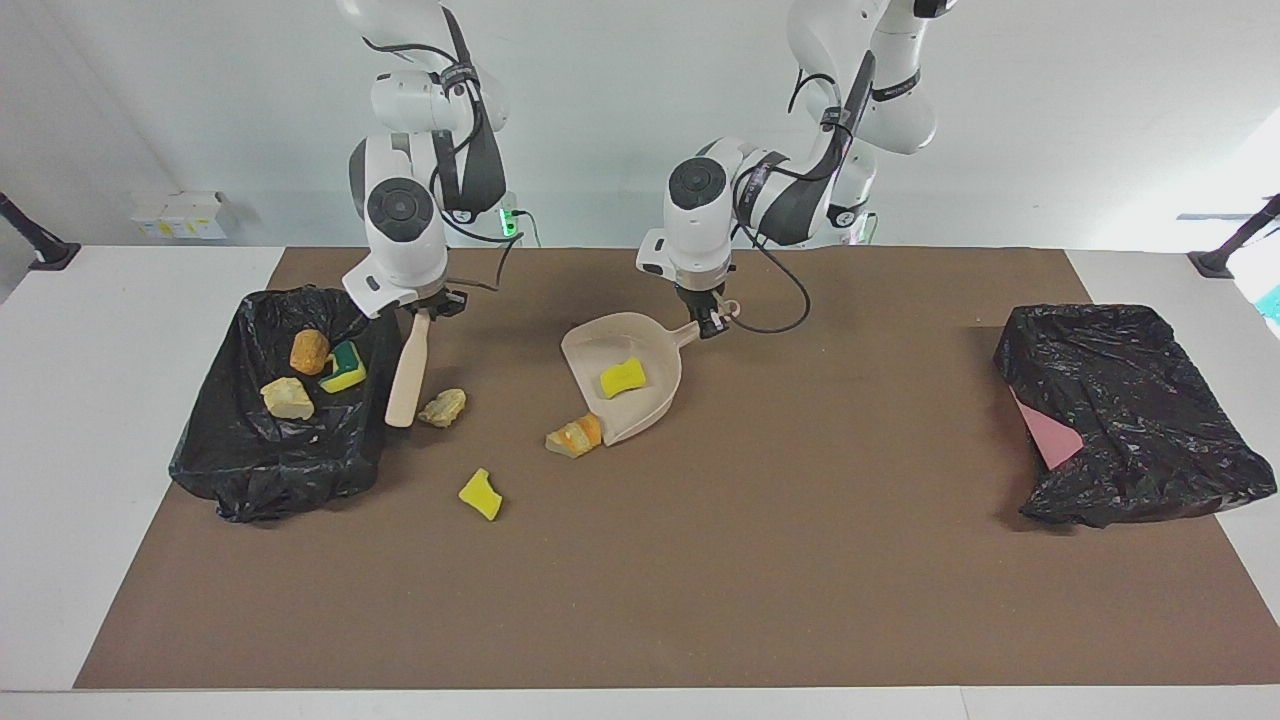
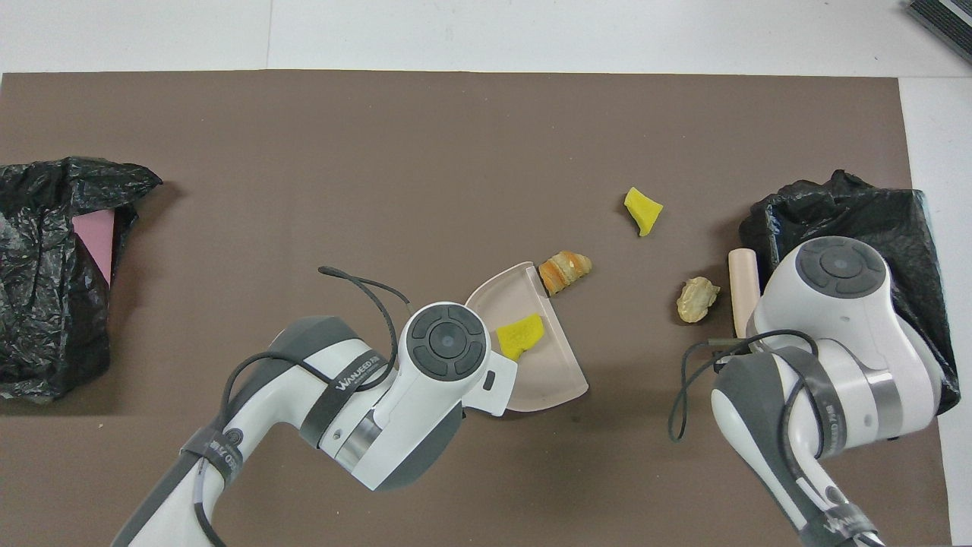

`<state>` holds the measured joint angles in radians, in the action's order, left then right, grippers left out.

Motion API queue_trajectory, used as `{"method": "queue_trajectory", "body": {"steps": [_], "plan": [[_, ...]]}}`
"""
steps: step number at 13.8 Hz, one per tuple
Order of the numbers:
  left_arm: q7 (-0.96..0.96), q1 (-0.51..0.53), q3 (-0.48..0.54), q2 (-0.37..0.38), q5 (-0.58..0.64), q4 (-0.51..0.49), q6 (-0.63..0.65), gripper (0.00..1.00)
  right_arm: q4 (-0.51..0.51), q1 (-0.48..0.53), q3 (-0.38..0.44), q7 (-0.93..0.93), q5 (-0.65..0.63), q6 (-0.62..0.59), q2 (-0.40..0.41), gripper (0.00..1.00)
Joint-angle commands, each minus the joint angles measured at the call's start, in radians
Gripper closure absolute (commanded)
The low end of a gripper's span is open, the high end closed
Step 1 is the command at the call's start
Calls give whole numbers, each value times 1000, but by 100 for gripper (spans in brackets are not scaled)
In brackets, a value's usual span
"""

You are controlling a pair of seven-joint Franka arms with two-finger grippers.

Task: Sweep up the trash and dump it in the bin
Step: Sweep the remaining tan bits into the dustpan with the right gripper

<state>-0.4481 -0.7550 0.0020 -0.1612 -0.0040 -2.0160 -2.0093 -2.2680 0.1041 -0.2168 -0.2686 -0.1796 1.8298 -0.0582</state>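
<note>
The right gripper [image 1: 428, 306] is clamped on a beige brush [image 1: 408, 372], angled down between a black-lined bin [image 1: 215, 440] and a pale crumbly chunk [image 1: 442, 408]. The left gripper [image 1: 708, 318] pinches the handle of a beige plastic dustpan [image 1: 655, 395] carrying a yellow sponge piece [image 1: 622, 377]. An orange-brown lump [image 1: 575, 436] lies at its lip, and a yellow scrap [image 1: 480, 494] lies on the brown mat [image 1: 700, 560].

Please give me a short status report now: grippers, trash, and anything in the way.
Left gripper shut on dustpan handle; right gripper shut on brush. One yellow scrap in dustpan, three scraps on mat, three in bin. Nothing in the way.
</note>
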Motion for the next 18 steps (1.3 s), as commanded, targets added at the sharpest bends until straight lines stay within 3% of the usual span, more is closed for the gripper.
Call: {"method": "queue_trajectory", "body": {"steps": [1,4,6,11,13,16,18], "plan": [[20,-15,18,-21,-5,17,-3,100,-80,19,-16,32,-15,95,-17,100],[20,-15,18,-21,-5,17,-3,100,-71,3,-21,64,-5,141,21,100],[20,-13,18,-21,-5,17,0,100,-59,-64,-21,130,43,135,31,100],[87,-7,19,-21,-5,17,17,100,-58,-320,-21,129,325,134,20,100],[100,-7,19,-21,-5,17,17,100,-35,-372,-23,123,360,117,18,100],[100,-7,19,-21,-5,17,17,100,71,-373,-19,111,359,5,32,100],[100,-7,19,-21,-5,17,18,100,111,-331,-16,112,338,5,46,100]]}}
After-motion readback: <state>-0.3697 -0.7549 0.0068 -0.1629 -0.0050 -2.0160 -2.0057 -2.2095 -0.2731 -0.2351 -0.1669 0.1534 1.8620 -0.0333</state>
